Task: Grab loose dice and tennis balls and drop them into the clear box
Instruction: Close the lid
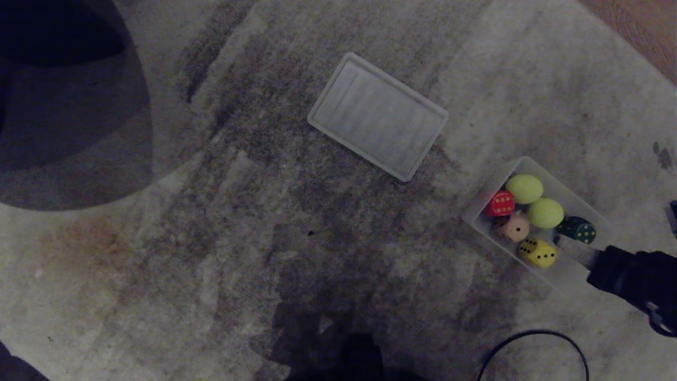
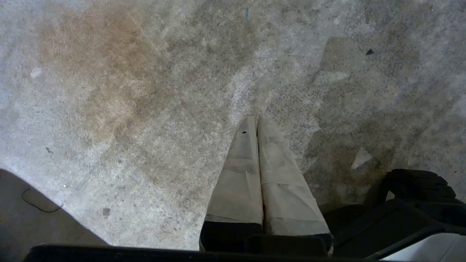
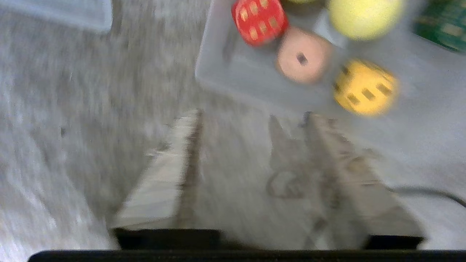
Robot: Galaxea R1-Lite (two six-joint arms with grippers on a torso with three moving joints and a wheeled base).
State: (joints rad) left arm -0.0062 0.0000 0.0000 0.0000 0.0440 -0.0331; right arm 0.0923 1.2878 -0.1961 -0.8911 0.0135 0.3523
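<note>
clear box [image 1: 489,203] on carpet at my right, holding red die [image 1: 500,203], pinkish-beige die [image 1: 514,227], yellow die [image 1: 538,252], dark green die [image 1: 577,229], two tennis balls [image 1: 524,189], my right gripper [image 3: 251,120] released and empty at its near end, left gripper [image 2: 257,120] clenched, ribbed panel [image 1: 377,116] apart from the box

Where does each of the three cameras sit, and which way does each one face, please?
Head view: high, facing down at the carpet, ribbed panel and clear box; right claw enters.
Left wrist view: behind the shut left claw, facing bare carpet.
Right wrist view: behind the open right claw, facing the box.
Shared: head and right wrist both show the red die and yellow die.
</note>
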